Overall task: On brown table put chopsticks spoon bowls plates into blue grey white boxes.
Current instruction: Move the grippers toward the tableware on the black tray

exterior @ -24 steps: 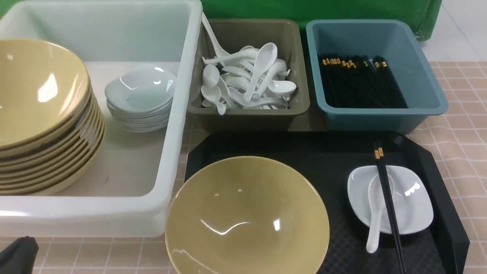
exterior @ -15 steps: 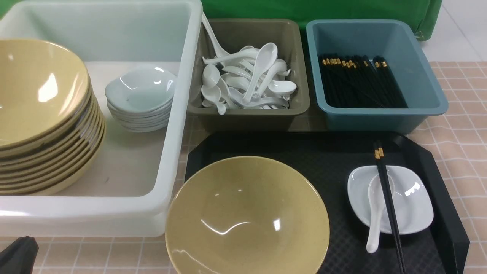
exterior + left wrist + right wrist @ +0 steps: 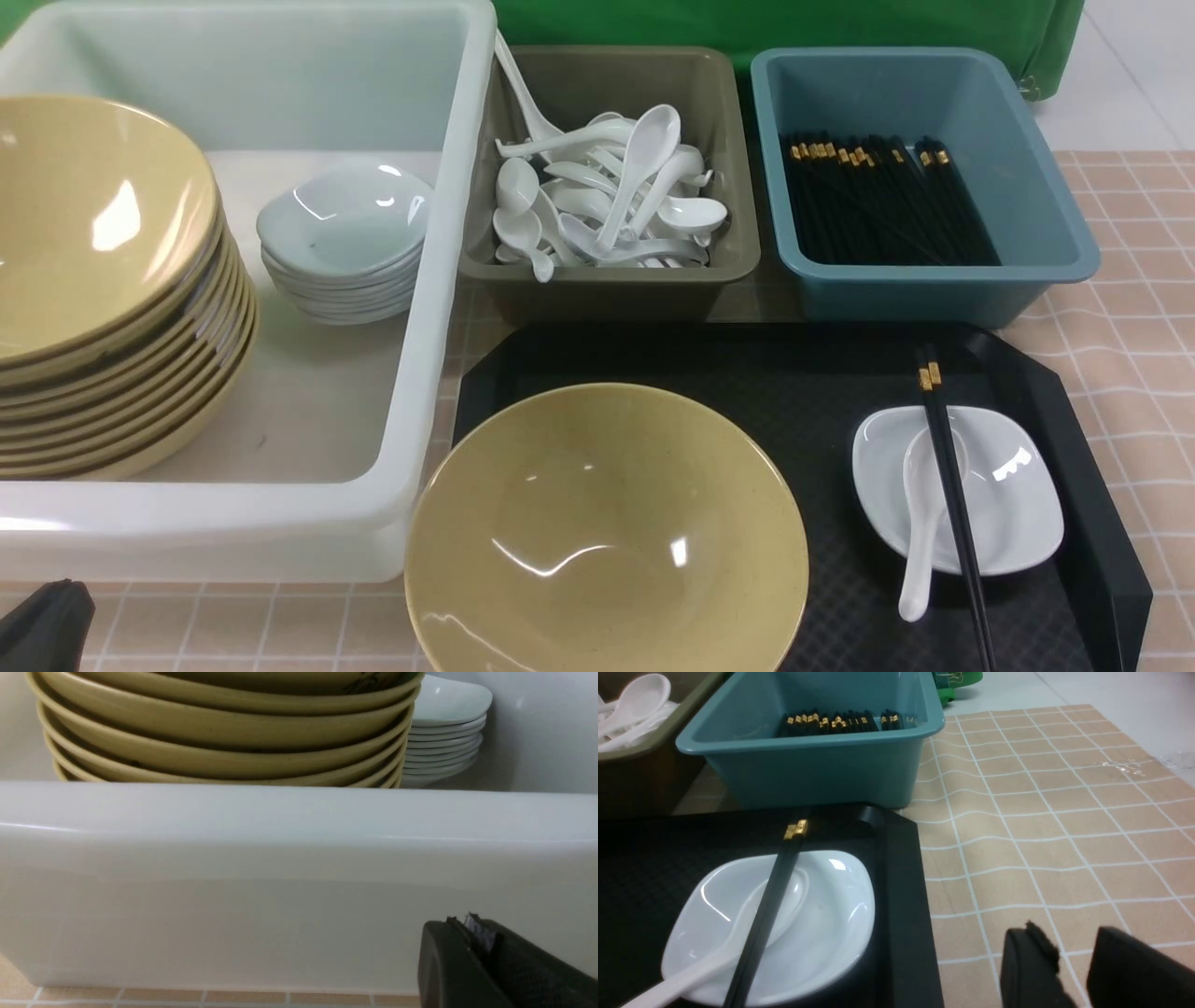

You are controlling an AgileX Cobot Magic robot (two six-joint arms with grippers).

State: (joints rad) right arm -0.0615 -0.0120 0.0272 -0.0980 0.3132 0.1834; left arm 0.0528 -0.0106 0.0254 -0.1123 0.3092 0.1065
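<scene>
On the black tray (image 3: 794,373) stand a yellow bowl (image 3: 607,532) and a white plate (image 3: 1013,504). A white spoon (image 3: 920,551) lies in the plate and black chopsticks (image 3: 952,495) lie across it. The right wrist view shows the plate (image 3: 822,924), the chopsticks (image 3: 770,905) and the spoon (image 3: 691,970). My right gripper (image 3: 1073,947) is slightly open and empty over the brown table (image 3: 1041,812), beside the tray's edge. My left gripper (image 3: 42,625) is shut and empty, low in front of the white box (image 3: 280,858).
The white box (image 3: 439,280) holds a stack of yellow bowls (image 3: 93,280) and a stack of white plates (image 3: 345,233). The grey box (image 3: 728,159) holds several spoons. The blue box (image 3: 1046,187) holds several chopsticks. Bare table (image 3: 1120,355) lies to the right.
</scene>
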